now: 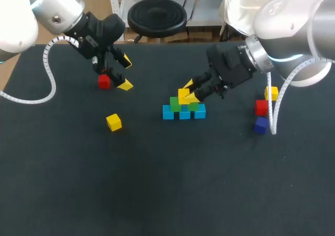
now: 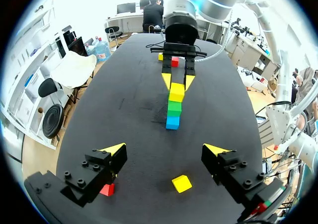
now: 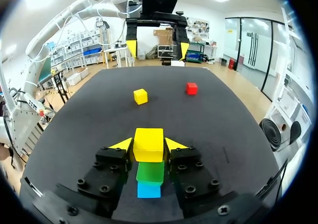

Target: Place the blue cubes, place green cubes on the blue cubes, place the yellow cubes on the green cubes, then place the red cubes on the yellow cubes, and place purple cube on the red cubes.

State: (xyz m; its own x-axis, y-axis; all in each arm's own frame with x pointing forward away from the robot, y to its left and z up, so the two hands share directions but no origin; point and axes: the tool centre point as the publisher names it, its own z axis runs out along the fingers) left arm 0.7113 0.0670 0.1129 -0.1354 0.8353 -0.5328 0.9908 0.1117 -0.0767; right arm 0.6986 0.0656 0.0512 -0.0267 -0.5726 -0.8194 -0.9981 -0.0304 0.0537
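Note:
Three blue cubes (image 1: 184, 113) stand in a row mid-table, and two green cubes (image 1: 193, 107) rest on them. My right gripper (image 1: 188, 92) is letting go of a yellow cube (image 1: 183, 95) that sits on top of the green ones. The right wrist view has this yellow cube (image 3: 148, 144) between the fingers, above a green cube (image 3: 150, 173) and a blue cube (image 3: 149, 189). At the far left my left gripper (image 1: 125, 74) hangs open and empty beside a red cube (image 1: 104, 81). A loose yellow cube (image 1: 113, 122) lies nearer the front.
At the right, under my right arm, lie another yellow cube (image 1: 271, 93), a red cube (image 1: 261, 107) and a purple cube (image 1: 260, 125). The dark tabletop (image 1: 167, 183) is bare in front of the stack.

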